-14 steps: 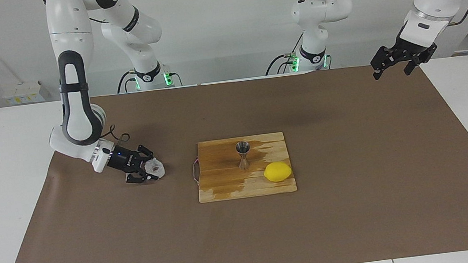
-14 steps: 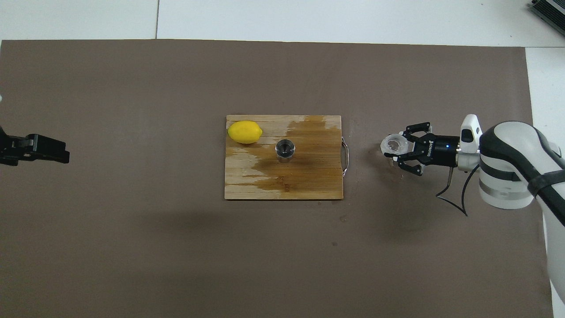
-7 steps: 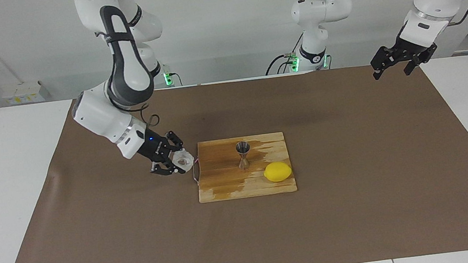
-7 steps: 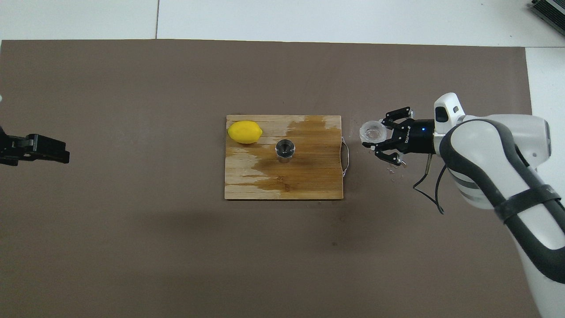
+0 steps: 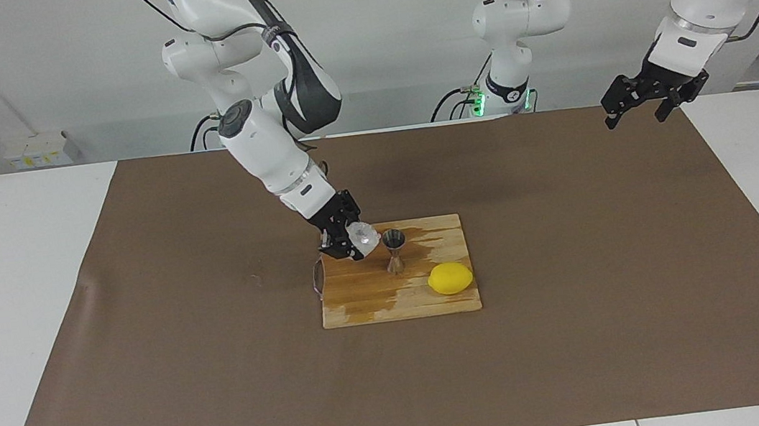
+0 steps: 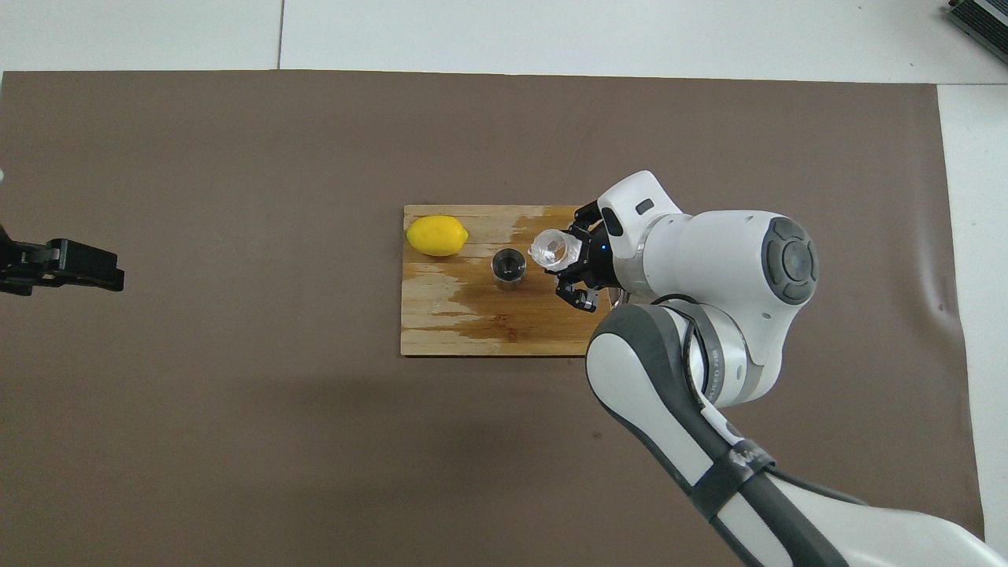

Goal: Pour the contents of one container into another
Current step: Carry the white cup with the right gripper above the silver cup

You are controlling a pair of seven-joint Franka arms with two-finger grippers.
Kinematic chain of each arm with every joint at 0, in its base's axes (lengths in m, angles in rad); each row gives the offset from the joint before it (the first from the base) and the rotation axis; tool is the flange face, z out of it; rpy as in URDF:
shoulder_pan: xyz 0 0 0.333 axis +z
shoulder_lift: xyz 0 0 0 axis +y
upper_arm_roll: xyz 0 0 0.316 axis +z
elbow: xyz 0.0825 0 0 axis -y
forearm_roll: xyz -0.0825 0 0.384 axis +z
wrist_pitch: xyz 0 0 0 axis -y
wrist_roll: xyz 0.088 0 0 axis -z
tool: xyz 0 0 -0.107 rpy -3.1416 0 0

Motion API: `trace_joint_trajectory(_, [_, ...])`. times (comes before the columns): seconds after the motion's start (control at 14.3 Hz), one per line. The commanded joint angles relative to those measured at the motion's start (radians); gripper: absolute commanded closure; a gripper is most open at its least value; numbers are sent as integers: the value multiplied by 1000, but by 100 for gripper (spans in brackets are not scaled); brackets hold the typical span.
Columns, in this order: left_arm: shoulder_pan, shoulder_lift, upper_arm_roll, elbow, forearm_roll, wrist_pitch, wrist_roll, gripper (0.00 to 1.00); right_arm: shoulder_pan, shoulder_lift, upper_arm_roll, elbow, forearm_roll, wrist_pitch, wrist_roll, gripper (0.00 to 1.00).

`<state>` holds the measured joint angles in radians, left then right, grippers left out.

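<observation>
Hidden and cut off

The right arm covers the cutting board (image 6: 504, 331)'s handle end from overhead; the left gripper (image 6: 67, 266) is cut by that view's edge.

Bright, even overhead light; soft shadows fall on the brown mat (image 5: 582, 333), both views sharp throughout.

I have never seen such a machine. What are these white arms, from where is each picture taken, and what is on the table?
These are two robot arms, each ending in a claw. One picture faces the robots across the table; the other looks down from above them. The right claw is shut on a small translucent plastic cup, held over the wooden board beside a steel jigger. A lemon also lies on the board. The left claw is open, holds nothing and waits over the table's edge.
</observation>
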<state>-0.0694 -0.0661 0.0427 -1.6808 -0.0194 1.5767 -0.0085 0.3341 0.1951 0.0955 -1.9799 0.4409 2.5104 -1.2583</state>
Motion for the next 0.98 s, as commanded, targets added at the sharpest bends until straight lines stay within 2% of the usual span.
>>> trace_joint_trajectory(0.0, [0, -14, 0, -5, 13, -10, -1, 0, 32, 4, -3, 26, -190, -12, 115, 97])
trace_joint_trajectory(0.28, [0, -14, 0, -3, 13, -10, -1, 0, 55, 7, -2, 62, -427, -33, 232, 97])
trace_joint_trajectory(0.63, [0, -14, 0, -5, 13, -10, -1, 0, 106, 12, 0, 119, -710, -111, 485, 98])
trace_joint_trajectory(0.91, [0, -15, 0, -5, 13, -10, -1, 0, 117, 12, -2, 127, -734, -148, 497, 98])
